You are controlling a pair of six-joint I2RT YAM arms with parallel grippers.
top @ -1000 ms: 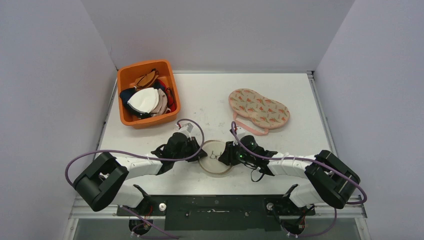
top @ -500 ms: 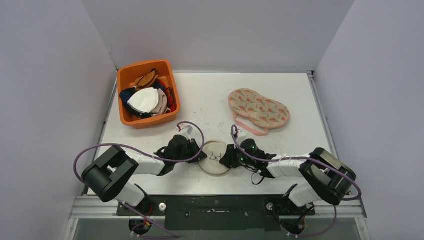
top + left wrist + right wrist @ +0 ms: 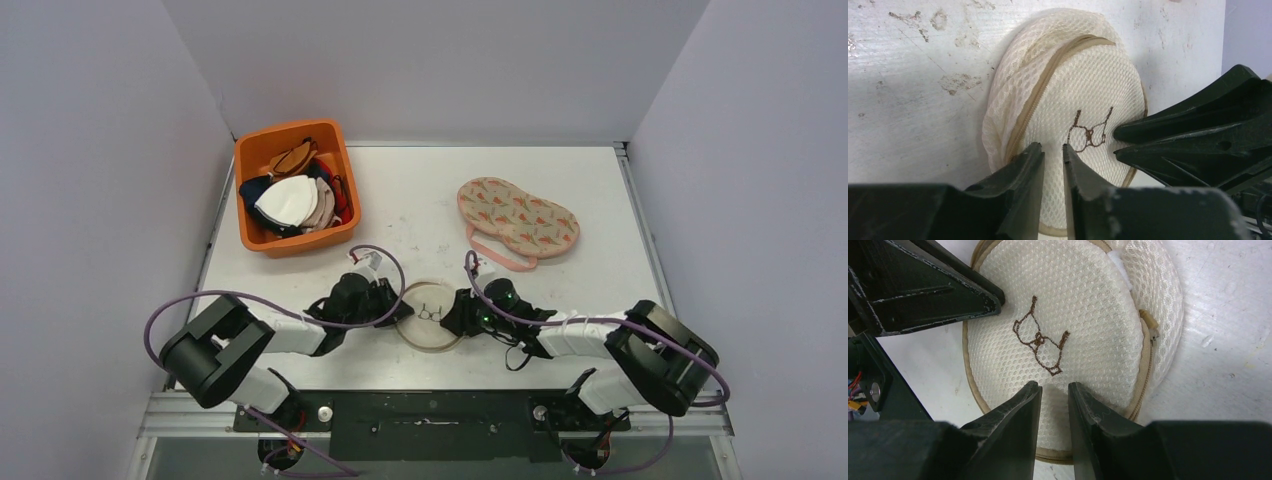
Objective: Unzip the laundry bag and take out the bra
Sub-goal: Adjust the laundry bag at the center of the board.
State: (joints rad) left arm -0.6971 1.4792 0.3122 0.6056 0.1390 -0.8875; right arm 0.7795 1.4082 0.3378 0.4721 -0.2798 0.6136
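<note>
A round cream mesh laundry bag (image 3: 430, 318) with a brown bra outline stitched on top lies flat near the table's front edge. Its tan zipper (image 3: 1035, 107) runs along the side and looks closed; the pull (image 3: 1152, 332) shows in the right wrist view. The bra is hidden inside. My left gripper (image 3: 398, 308) (image 3: 1053, 148) sits low over the bag's left rim, jaws a narrow gap apart with only mesh (image 3: 1088, 90) below them. My right gripper (image 3: 452, 312) (image 3: 1055, 386) faces it over the right rim, also narrowly open above the mesh (image 3: 1083, 300), holding nothing.
An orange bin (image 3: 249, 230) full of bras stands at the back left. A patterned, two-lobed pouch (image 3: 518, 218) with a pink strap lies at the back right. The two grippers' fingertips are close together over the bag.
The left arm's elbow has swung a little to the right and its jaws have parted slightly. The bag and the right gripper have barely moved.
</note>
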